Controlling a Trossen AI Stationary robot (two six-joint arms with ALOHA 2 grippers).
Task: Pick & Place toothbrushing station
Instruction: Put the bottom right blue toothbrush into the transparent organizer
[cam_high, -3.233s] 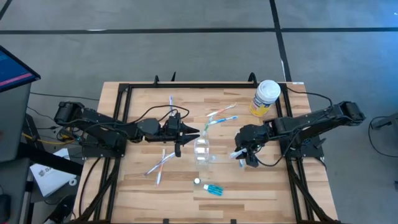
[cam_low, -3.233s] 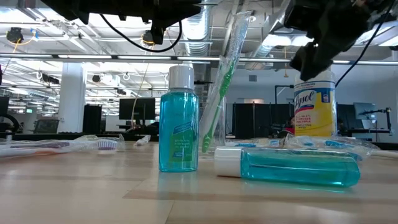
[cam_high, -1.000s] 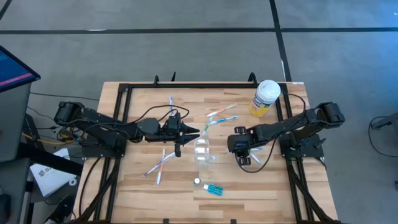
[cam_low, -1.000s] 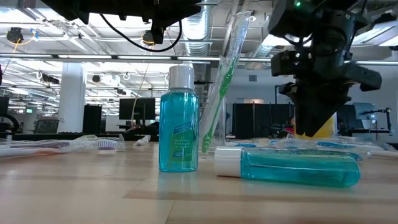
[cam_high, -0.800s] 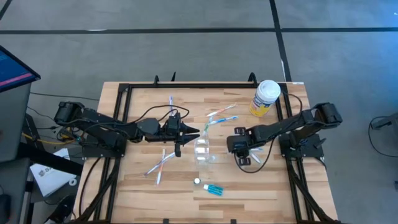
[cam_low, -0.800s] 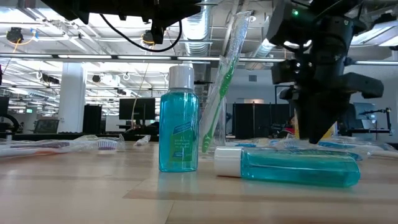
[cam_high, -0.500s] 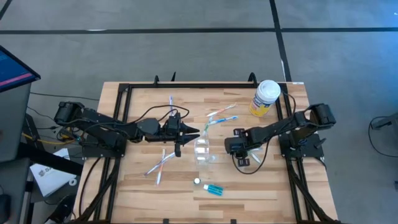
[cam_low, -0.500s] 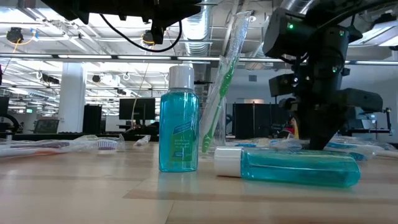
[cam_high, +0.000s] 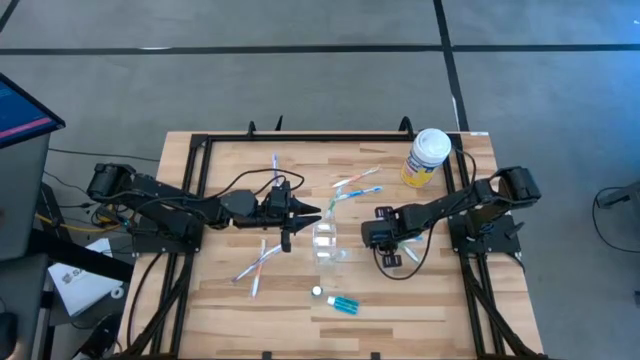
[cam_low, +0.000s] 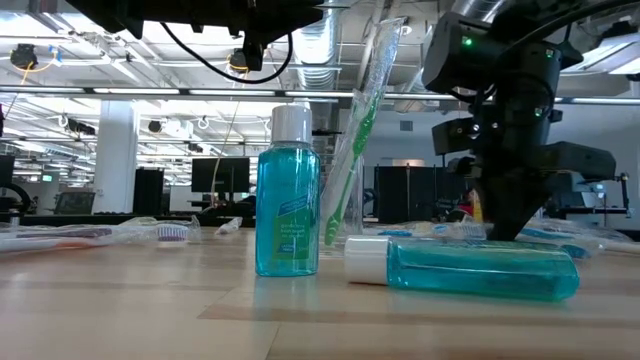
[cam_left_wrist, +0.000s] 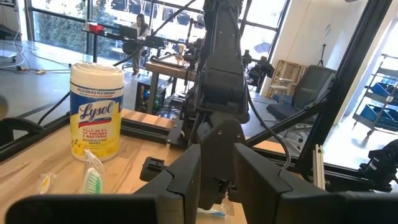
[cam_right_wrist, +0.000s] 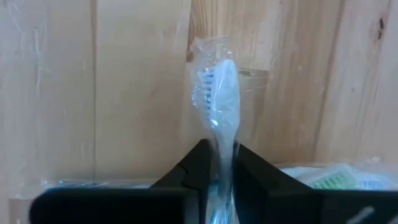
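- Right gripper (cam_high: 383, 238) sits low over the table (cam_high: 200, 300), just right of the clear tumbler (cam_high: 326, 240), nose pointed down at the boards
- Right wrist view: a wrapped toothbrush (cam_right_wrist: 221, 93), blue-white bristles, lies flat on the wood w/ its long axis running straight out from between the dark fingers (cam_right_wrist: 193, 168); handle end passes into the narrow gap, head end projects beyond the tips
- Jaws look pressed in on the handle, wrapper incl. – prob. a pinch, though actual contact is hidden behind the fingers
- So brush and grip axis are in line: a lift here would carry it lengthwise, head leading, and the tumbler lies a short way toward table centre
- Tumbler already holds one green-bristled brush (cam_low: 350, 140), leaning in it, per low view
- Left gripper (cam_high: 300, 213) waits near the tumbler's left side, jaws spread a little in its own wrist view, holding nothing
- Loose brushes: a cluster (cam_high: 357, 183) near the table's far side, another pair (cam_high: 258, 265) front-left; small blue tube (cam_high: 343, 304) lies front-centre, well apart from both grippers
- Right arm is plainly the nearer one for this brush; yellow wipes canister (cam_high: 426, 157) stands off at the far right corner
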